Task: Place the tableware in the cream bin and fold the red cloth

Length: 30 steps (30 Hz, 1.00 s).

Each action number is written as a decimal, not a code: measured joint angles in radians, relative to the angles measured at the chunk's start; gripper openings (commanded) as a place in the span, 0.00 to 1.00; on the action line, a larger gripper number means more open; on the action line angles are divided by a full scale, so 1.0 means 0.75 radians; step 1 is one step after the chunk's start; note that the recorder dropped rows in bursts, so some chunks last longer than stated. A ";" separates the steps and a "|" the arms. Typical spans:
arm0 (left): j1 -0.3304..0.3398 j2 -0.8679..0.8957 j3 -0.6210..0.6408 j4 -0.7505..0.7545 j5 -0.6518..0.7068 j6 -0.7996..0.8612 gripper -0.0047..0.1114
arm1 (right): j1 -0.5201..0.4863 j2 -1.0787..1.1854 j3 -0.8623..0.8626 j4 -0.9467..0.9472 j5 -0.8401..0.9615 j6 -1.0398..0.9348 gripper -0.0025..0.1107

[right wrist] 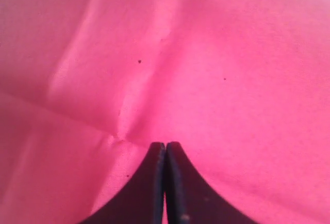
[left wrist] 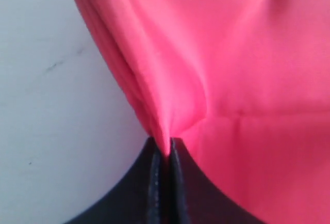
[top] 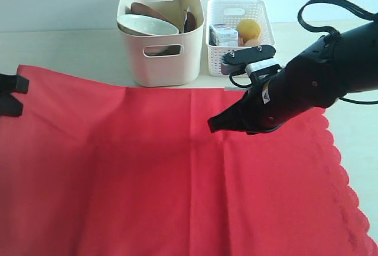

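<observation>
Bunching red cloth (left wrist: 232,79) sits pinched between left jaws.

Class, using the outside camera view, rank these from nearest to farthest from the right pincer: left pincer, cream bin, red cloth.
1. Red cloth, spread directly under the right pincer.
2. Cream bin, behind it, past the cloth's far edge.
3. Left pincer, far across at the cloth's left edge.

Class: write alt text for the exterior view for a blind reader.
A large red cloth lies spread on the table; the right gripper, fingers shut, hangs over its middle. Behind stand a cream bin holding a bowl and a white lattice basket with a lemon.
</observation>
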 measured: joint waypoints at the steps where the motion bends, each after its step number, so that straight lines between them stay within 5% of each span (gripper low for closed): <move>1: -0.028 -0.013 -0.017 -0.002 0.008 -0.009 0.04 | 0.000 0.008 0.000 0.000 -0.001 0.000 0.02; 16: -0.341 -0.040 -0.248 -0.007 0.077 -0.099 0.04 | 0.000 0.043 0.000 0.005 0.027 -0.001 0.02; 22: -0.319 -0.044 -0.255 0.153 0.132 -0.146 0.04 | 0.010 0.093 0.000 0.180 0.027 -0.162 0.02; 30: -0.153 -0.128 -0.255 0.393 0.257 -0.228 0.04 | 0.173 0.182 -0.028 0.563 -0.032 -0.588 0.02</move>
